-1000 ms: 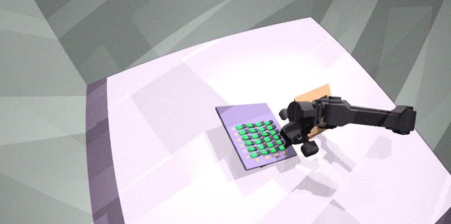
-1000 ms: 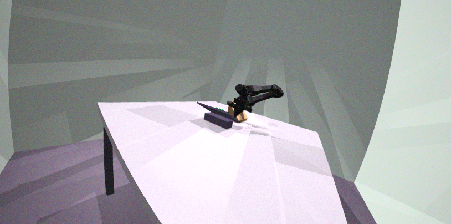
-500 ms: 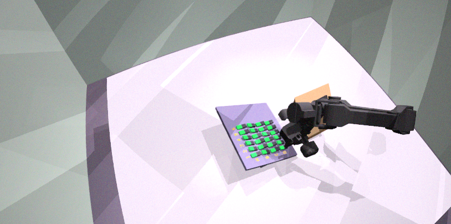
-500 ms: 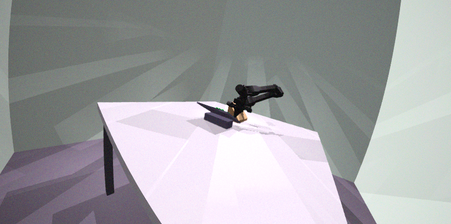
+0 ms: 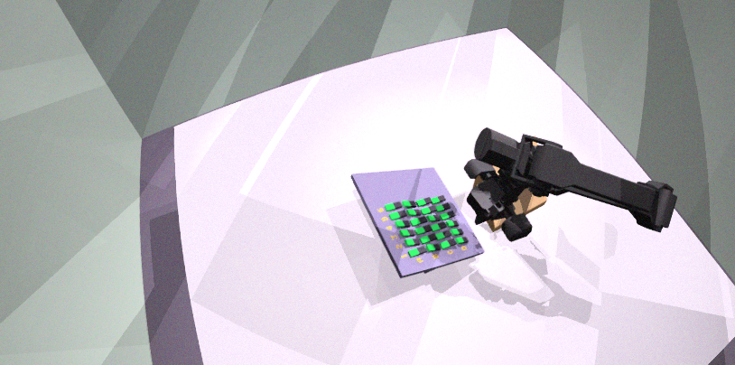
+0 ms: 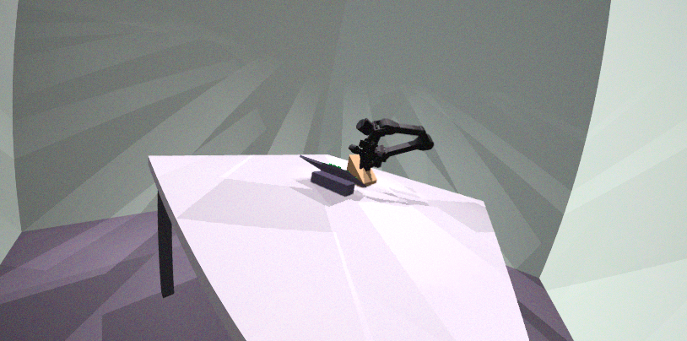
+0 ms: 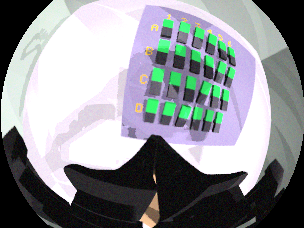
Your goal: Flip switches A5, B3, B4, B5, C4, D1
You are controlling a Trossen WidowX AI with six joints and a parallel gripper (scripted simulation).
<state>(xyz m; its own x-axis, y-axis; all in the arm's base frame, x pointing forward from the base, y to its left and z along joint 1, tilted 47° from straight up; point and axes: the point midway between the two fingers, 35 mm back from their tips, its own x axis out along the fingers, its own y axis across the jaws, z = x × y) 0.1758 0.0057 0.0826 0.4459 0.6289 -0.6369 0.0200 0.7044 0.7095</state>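
The purple panel [image 5: 395,185] [image 6: 316,164] [image 7: 245,100] is tilted, its near edge low. Each switch has a green half toward row A and a dark half toward the arm. In the wrist view I see A5 [image 7: 222,49], B3 [image 7: 195,61], B4 [image 7: 208,66], B5 [image 7: 220,71], C4 [image 7: 204,92] and D1 [image 7: 151,110]. Which end of each is raised is too small to tell surely. My gripper [image 5: 479,221] [image 7: 154,139] is shut and empty. Its tips show just beyond the panel's near edge, below row D, off the switches. Their exact height is unclear.
An orange-tan wedge-like block [image 5: 532,201] [image 6: 354,170] stands beside the panel's near edge, partly hidden behind my gripper. A dark block [image 6: 331,182] sits under the panel. The white table [image 5: 287,239] [image 6: 288,262] carries them, with shadows across it.
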